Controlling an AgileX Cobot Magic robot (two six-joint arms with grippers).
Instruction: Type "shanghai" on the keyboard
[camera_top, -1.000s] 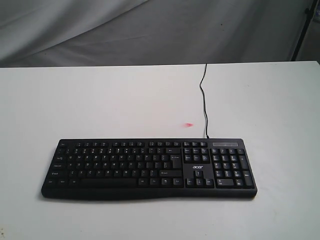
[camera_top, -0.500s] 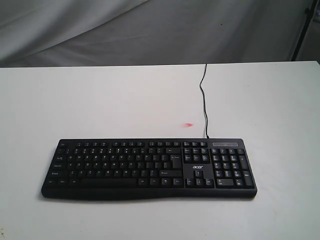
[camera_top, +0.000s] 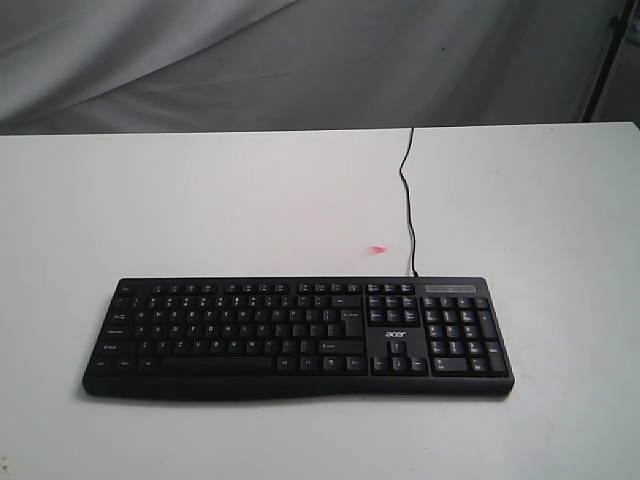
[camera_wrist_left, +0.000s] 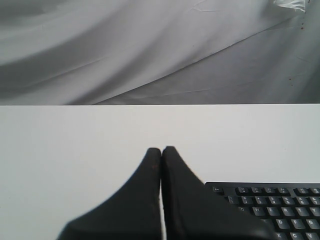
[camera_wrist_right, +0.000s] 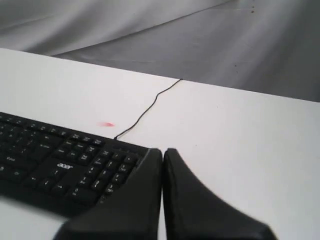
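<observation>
The black acer keyboard (camera_top: 297, 337) lies flat near the front of the white table (camera_top: 200, 210), its thin cable (camera_top: 407, 200) running back over the far edge. Neither arm shows in the exterior view. In the left wrist view my left gripper (camera_wrist_left: 161, 150) is shut and empty, hanging off the keyboard's (camera_wrist_left: 270, 205) Esc-key end. In the right wrist view my right gripper (camera_wrist_right: 163, 151) is shut and empty, beside the number-pad end of the keyboard (camera_wrist_right: 65, 160).
A small red mark (camera_top: 376, 249) sits on the table just behind the keyboard, beside the cable; it also shows as the red mark (camera_wrist_right: 106, 124) in the right wrist view. Grey cloth (camera_top: 300, 60) hangs behind the table. A dark stand (camera_top: 605, 60) rises at the far right.
</observation>
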